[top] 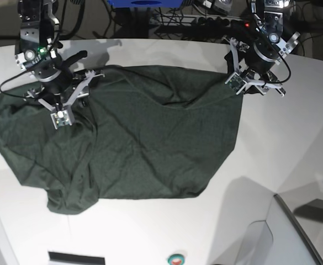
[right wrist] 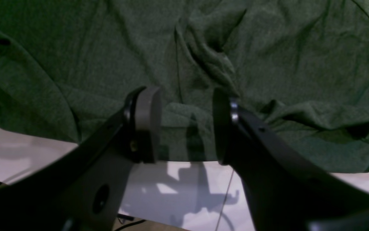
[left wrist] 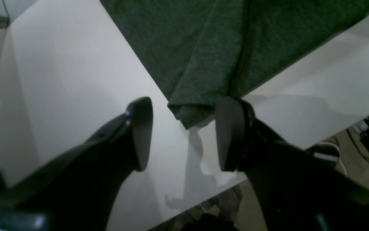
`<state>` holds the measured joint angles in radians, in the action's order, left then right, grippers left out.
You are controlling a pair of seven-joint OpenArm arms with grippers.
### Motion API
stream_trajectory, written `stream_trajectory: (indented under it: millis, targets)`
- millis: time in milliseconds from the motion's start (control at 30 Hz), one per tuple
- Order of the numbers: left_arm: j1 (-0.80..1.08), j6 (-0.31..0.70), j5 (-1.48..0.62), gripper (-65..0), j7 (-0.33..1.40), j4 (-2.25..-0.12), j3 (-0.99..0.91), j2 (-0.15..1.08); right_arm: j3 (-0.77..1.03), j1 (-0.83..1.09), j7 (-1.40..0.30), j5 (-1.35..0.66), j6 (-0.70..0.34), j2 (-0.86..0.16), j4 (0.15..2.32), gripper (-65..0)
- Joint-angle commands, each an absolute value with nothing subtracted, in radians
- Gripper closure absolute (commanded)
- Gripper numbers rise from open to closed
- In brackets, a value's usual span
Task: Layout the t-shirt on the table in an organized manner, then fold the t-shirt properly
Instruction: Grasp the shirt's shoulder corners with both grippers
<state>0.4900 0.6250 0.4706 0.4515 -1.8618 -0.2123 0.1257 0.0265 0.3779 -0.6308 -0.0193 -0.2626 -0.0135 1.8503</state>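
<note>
Whole t-shirt (top: pixel 128 138) only from base

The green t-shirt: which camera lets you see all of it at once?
The base view: the whole t-shirt lies spread, wrinkled, on the white table. The left wrist view shows just one corner near the table's edge; the right wrist view shows only rumpled cloth filling most of the picture.

The t-shirt (top: pixel 133 143) is soft matt knit cloth — the table (top: pixel 282 165) smooth, faintly glossy.

The right hand (right wrist: pixel 186 128) hangs with fingers apart over the rumpled t-shirt (right wrist: pixel 268 64) near the table (right wrist: pixel 27 154) edge.
</note>
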Motion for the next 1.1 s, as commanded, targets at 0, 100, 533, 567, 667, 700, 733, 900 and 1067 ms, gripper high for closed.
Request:
stream_trajectory:
  millis: [0,100,533,567,667,700,733,900,1067]
  targets:
    - [0.490,0.616,0.470,-29.5,0.438,-1.856,-0.216,0.133,0.030,0.377,-0.611,-0.024,-0.268,-0.015,1.865,-24.2]
    - [0.473,0.616,0.464,-29.5,0.438,-1.816,-0.214,0.147,0.030,0.377,-0.611,-0.025,-0.268,-0.015,1.865,-24.2]
    - [0.426,0.613,0.466,-29.5,0.438,-1.750,-0.193,0.154,0.030,0.390,-0.611,-0.035,-0.268,-0.015,1.865,-24.2]
    - [0.418,0.615,0.461,-29.5,0.438,-1.748,-0.193,0.154,0.030,0.390,-0.611,-0.035,-0.268,-0.015,1.865,-24.2]
    - [0.412,0.615,0.461,-29.5,0.438,-1.747,-0.166,0.154,0.030,0.390,-0.611,-0.035,-0.268,-0.015,1.865,-24.2]
    - [0.410,0.615,0.467,-29.5,0.438,-1.747,-0.157,0.154,0.030,0.390,-0.611,-0.035,-0.268,-0.015,1.865,-24.2]
    - [0.409,0.615,0.469,-29.5,0.438,-1.742,-0.151,0.154,0.030,0.390,-0.611,-0.035,-0.268,-0.015,1.865,-24.2]
    - [0.404,0.611,0.469,-29.5,0.438,-1.713,-0.137,0.153,0.030,0.390,-0.611,-0.035,-0.268,-0.015,1.865,-24.2]
    - [0.378,0.610,0.469,-29.5,0.438,-1.682,-0.139,0.153,0.059,0.390,-0.611,-0.035,-0.271,-0.012,1.865,-24.2]
